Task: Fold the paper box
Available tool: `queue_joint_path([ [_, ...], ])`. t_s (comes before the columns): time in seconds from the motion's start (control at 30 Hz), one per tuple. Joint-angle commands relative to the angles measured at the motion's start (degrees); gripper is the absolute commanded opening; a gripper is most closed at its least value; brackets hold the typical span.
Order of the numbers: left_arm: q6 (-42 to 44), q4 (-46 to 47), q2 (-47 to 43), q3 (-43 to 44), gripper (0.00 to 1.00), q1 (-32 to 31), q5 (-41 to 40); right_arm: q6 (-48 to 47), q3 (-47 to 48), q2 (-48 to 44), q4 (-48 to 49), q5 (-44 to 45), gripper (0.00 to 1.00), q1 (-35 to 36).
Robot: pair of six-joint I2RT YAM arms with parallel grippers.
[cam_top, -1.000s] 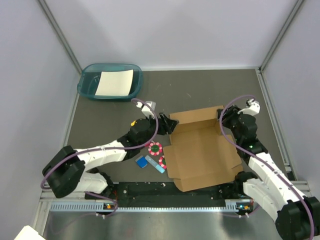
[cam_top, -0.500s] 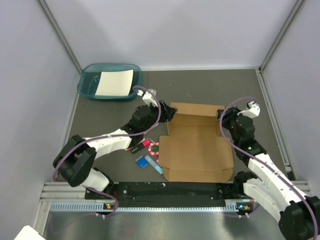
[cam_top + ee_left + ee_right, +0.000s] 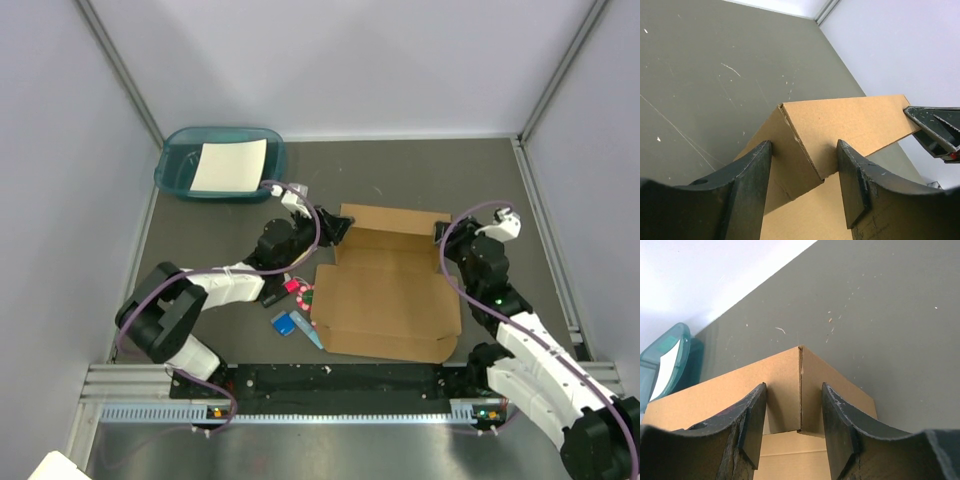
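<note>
The paper box (image 3: pixel 385 300) is a brown cardboard sheet lying mid-table, with its far wall standing up and its side flaps bent in at the two far corners. My left gripper (image 3: pixel 340 228) is at the far left corner. In the left wrist view that gripper (image 3: pixel 805 150) is shut on the folded corner (image 3: pixel 805 130), one finger on each face. My right gripper (image 3: pixel 443 235) is at the far right corner. In the right wrist view it (image 3: pixel 794 390) is pinching the corner crease (image 3: pixel 800 385) the same way. The right gripper's tip (image 3: pixel 935 130) shows at the wall's far end.
A teal tray (image 3: pixel 175 170) holding a white sheet (image 3: pixel 230 165) stands at the far left, also visible as a tray (image 3: pixel 670 355) in the right wrist view. A pink-red round piece (image 3: pixel 305 292), a blue block (image 3: pixel 284 323) and a light blue piece (image 3: pixel 318 337) lie against the box's left edge.
The box has swung square to the table, slid left, and its far wall has risen upright. The left gripper has moved farther back and both grippers have narrowed onto the far corners.
</note>
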Motion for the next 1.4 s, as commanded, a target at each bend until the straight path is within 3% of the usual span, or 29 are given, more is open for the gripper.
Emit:
queue_joint_path([
  [0.0, -3.2, 1.2, 3.4, -3.6, 0.57, -5.1, 11.9, -0.3, -3.6, 1.8, -17.0, -7.4, 0.44, 2.6],
  [0.2, -3.9, 4.5, 4.0, -7.7, 0.57, -6.5, 11.2, 1.6, -5.2, -0.9, -21.9, -8.0, 0.43, 2.6],
  [0.5, -3.2, 5.0, 3.5, -9.4, 0.56, -6.9, 9.7, 1.5, -2.9, -6.0, -27.3, -4.7, 0.61, 2.6],
  [0.87, -2.2, 2.8, 3.7, -9.2, 0.56, -6.8, 8.0, -1.9, 6.1, -1.0, -23.4, -2.1, 0.67, 1.5],
  [1.03, -1.8, 1.3, 3.3, -8.3, 0.56, -6.8, 7.3, -2.7, 4.6, 1.6, -19.4, -7.3, 0.61, -3.3],
  [1.37, -2.0, -0.8, 3.1, -5.3, 0.58, -6.6, 7.1, -0.5, -5.9, -1.8, -15.5, -12.6, 0.47, -3.6],
])
